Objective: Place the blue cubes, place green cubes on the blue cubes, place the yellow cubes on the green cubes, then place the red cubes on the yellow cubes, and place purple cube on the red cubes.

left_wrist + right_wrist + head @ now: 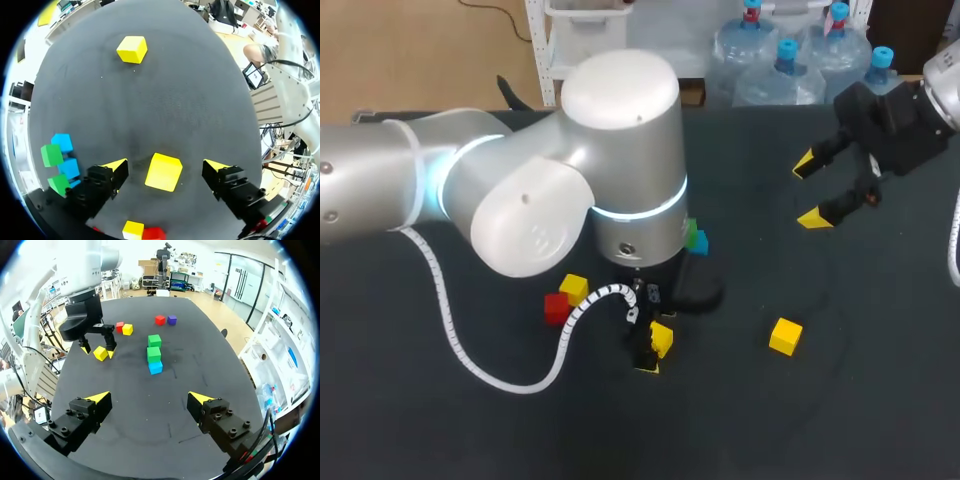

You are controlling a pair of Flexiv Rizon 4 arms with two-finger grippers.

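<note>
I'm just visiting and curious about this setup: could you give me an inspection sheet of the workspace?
Surface: dark matte table, flat.
Job's things: green cubes on blue cubes, seemingly stacked; three yellow cubes, two red cubes, one purple cube lie loose.
Clutter: nothing seen.
Grippers: left gripper open around one yellow cube; right gripper open, empty.
Cables: white coiled cable hangs from left arm.
Surroundings: nothing seen reaching over the table.

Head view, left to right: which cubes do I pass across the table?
red cube → first yellow cube → second yellow cube → green cube and blue cube, pressed together so their order is unclear → third yellow cube
</note>
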